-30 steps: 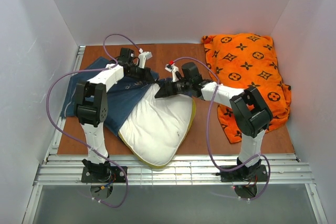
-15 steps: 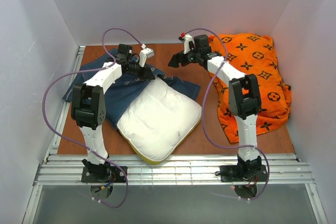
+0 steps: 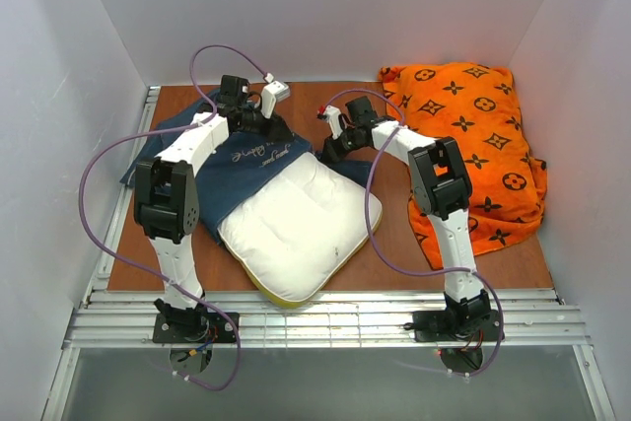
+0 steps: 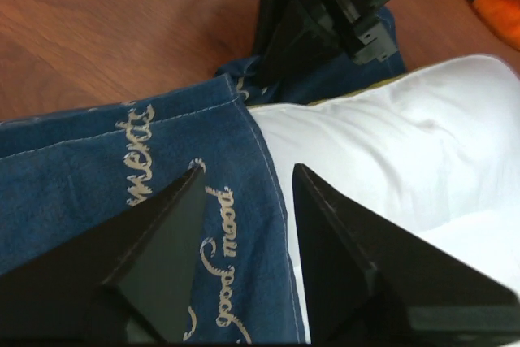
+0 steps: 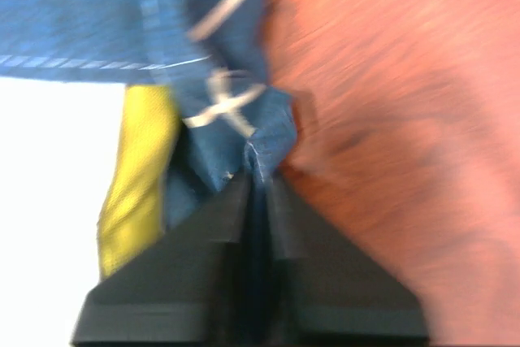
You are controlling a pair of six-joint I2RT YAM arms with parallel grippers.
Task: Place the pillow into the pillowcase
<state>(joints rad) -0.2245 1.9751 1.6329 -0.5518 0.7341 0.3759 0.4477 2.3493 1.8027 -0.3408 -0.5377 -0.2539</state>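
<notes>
The top camera looks down from high above the 2 arms (image 3: 187,160). Each wrist camera peers closely along its fingers (image 4: 162,241). Just ahead of the fingertips, both show the pillowcase (image 4: 122,144) edge meeting the pillow (image 4: 390,136).

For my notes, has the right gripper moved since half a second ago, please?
Yes: the right gripper drew away from the table's back edge, toward the pillow.

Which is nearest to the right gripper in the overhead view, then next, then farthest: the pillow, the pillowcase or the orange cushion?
1. pillowcase: its corner is pinched in the right gripper.
2. pillow: right beside it, on the near side.
3. orange cushion: farther off, on the right.
</notes>
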